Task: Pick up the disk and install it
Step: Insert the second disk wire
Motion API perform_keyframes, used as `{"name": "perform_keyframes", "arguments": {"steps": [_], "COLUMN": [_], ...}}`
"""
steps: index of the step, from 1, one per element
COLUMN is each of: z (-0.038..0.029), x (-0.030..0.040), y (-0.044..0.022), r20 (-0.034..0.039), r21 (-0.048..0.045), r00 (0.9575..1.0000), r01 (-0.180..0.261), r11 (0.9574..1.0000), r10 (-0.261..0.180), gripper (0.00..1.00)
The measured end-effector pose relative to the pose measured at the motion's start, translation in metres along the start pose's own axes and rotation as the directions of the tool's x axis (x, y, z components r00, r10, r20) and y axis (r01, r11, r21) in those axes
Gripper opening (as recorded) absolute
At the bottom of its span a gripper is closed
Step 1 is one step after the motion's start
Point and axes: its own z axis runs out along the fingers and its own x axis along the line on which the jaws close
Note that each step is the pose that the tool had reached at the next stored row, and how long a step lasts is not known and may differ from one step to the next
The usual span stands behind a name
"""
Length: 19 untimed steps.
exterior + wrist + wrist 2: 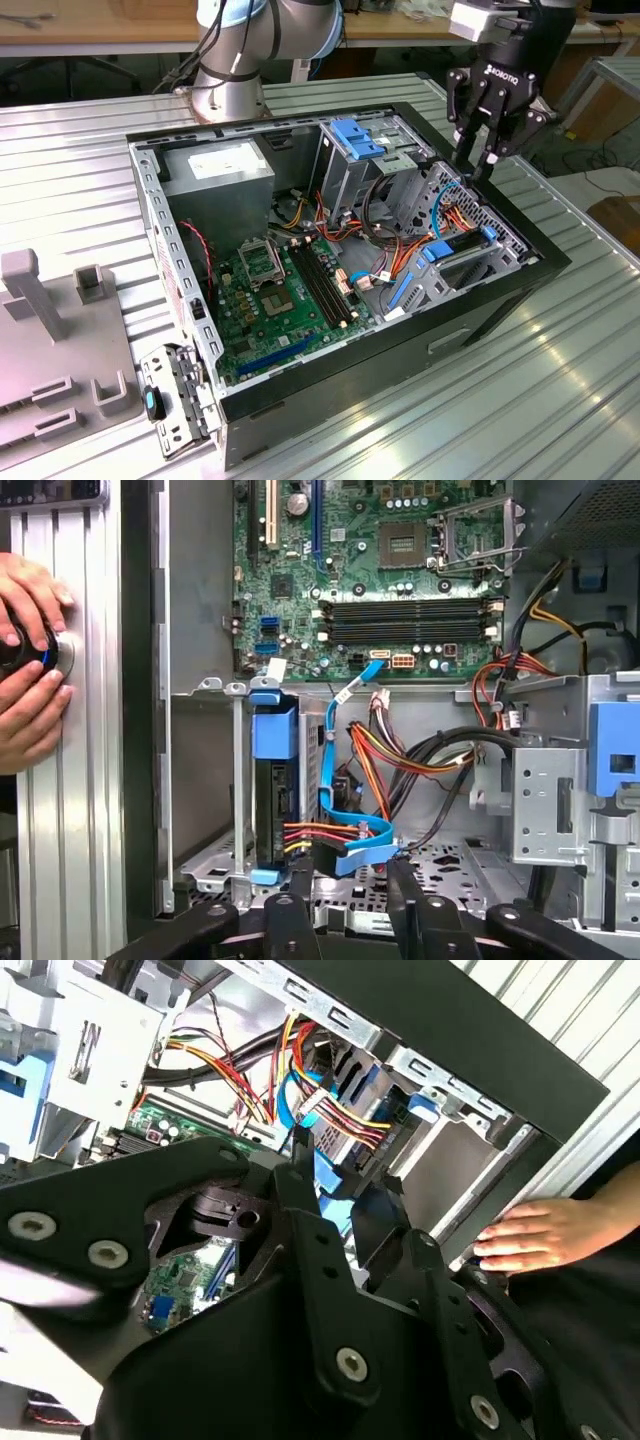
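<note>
The black, angular hand (pixel 487 165) hangs over the open computer case (pixel 500 290), at the far corner of it in the exterior view, its jointed metal fingers (pixel 470 140) pointing down into the drive area. The fingers stand apart with nothing between them: the hand is open and empty.

Just below the fingertips, in the first wrist view, the disk (pixel 272 790) sits upright on edge in its slot beside the case wall, a dark slab held in a bright blue plastic carrier frame. Red, yellow and black power wires (pixel 310 832) and a flat blue data ribbon (pixel 365 852) are plugged into its end nearest the hand. In the exterior view the same blue frame (pixel 458 245) shows in the grey sheet-metal bay under the hand.

Beyond the disk lies the green motherboard (pixel 270 300), with black memory slots (pixel 405 620) and a bare square processor socket (pixel 410 545). A perforated, folded steel drive cage (pixel 350 170) with a blue plastic bracket (pixel 358 138) on top stands beside the hand, and a grey power-supply box (pixel 215 175) with a white label lies further off.

The case rests on a table (pixel 80 150) of ribbed aluminium. A person's hands (pixel 30 670) rest on a round knob at the table's edge, to one side of the case.
</note>
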Motion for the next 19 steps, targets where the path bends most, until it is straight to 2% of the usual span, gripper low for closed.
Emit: {"name": "perform_keyframes", "arguments": {"steps": [2, 4, 5, 7, 8, 9, 10, 11, 13, 15, 16, 17, 18, 19], "z": [0.0022, 0.0048, 0.0053, 0.0067, 0.0074, 0.0080, 0.0091, 0.0097, 0.0120, 0.0125, 0.0126, 0.0127, 0.0127, 0.0128], "x": [-0.0047, -0.0075, -0.0076, -0.0079, -0.0082, -0.0085, -0.0091, -0.0095, -0.0106, -0.0108, -0.0108, -0.0108, -0.0108, -0.0108], "y": [0.0001, 0.0002, 0.0002, 0.0003, 0.0003, 0.0003, 0.0003, 0.0003, 0.0003, 0.0003, 0.0004, 0.0004, 0.0004, 0.0004], "r20": [-0.0056, -0.0194, -0.0305, -0.0780, -0.0913, -0.0986, -0.1092, -0.1157, -0.1372, -0.1467, -0.1483, -0.1497, -0.1499, -0.1500], "r21": [0.0000, 0.0001, 0.0001, 0.0003, 0.0003, 0.0003, 0.0004, 0.0004, 0.0005, 0.0005, 0.0005, 0.0005, 0.0005, 0.0005], "r00": [1.0000, 0.9998, 0.9995, 0.9970, 0.9958, 0.9951, 0.9940, 0.9933, 0.9905, 0.9892, 0.9889, 0.9887, 0.9887, 0.9887], "r01": [0.000, 0.000, 0.000, 0.001, 0.001, 0.001, 0.001, 0.001, 0.002, 0.002, 0.002, 0.002, 0.002, 0.002], "r11": [1.0000, 1.0000, 1.0000, 1.0000, 1.0000, 1.0000, 1.0000, 1.0000, 1.0000, 1.0000, 1.0000, 1.0000, 1.0000, 1.0000], "r10": [0.000, 0.000, 0.000, -0.001, -0.001, -0.001, -0.001, -0.001, -0.002, -0.002, -0.002, -0.002, -0.002, -0.002], "gripper": [0.42, 0.42, 0.42, 0.42, 0.42, 0.42, 0.42, 0.42, 0.42, 0.28, 0.22, 0.22, 0.11, 0.11]}}
